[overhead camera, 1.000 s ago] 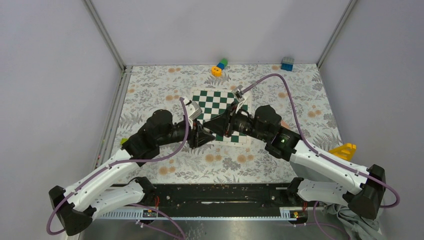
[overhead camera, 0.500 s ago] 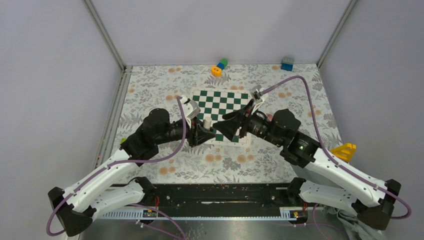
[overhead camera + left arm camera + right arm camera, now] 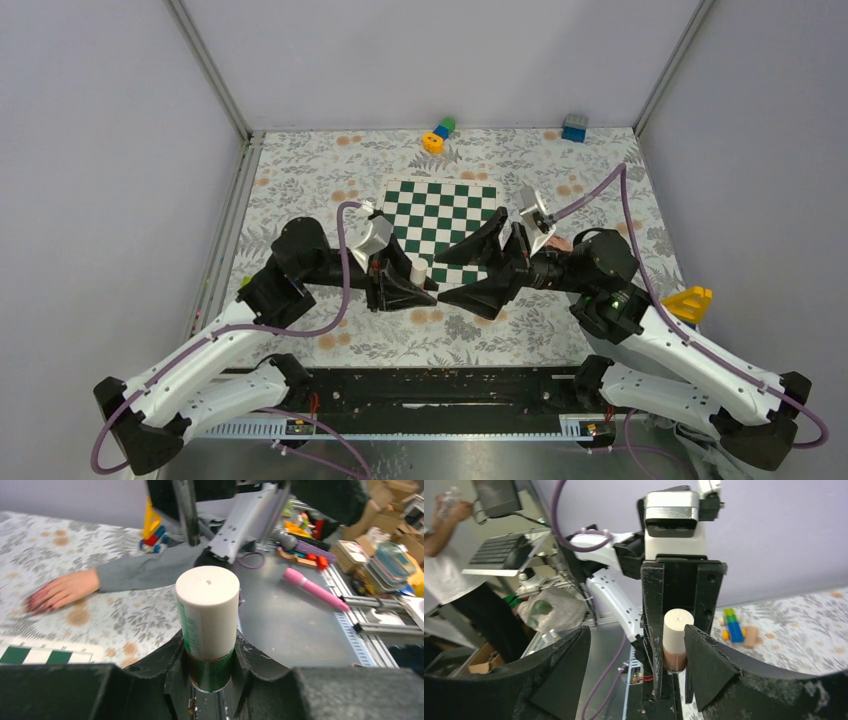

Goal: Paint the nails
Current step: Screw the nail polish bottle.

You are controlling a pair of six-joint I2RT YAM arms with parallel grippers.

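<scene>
**Left claw grips capped bottle, right claw gapes before it**

The left gripper point(image 3: 414, 281) is clamped on a small bottle point(image 3: 207, 609), its two black fingers pressing the green-labelled lower body while the white cap stands clear above them. In the top view the bottle sits over the near edge of the chessboard point(image 3: 440, 205).

The right gripper point(image 3: 443, 275) faces it from the other side, jaws spread wide and holding nothing. Its wrist camera shows the bottle framed in the gap between its own fingers point(image 3: 555, 667), touching neither.

The nails point(image 3: 35, 606) are reddish-pink and belong to a hand point(image 3: 62, 590) lying flat, palm down, on the flowered tablecloth point(image 3: 125, 625), with a grey sleeve point(image 3: 150, 571) running back from the wrist. The hand rests just off the right side of the chessboard, well apart from the bottle. From above only a sliver of it shows behind the right arm. The nails are too small and blurred to tell how evenly they are coloured.
</scene>
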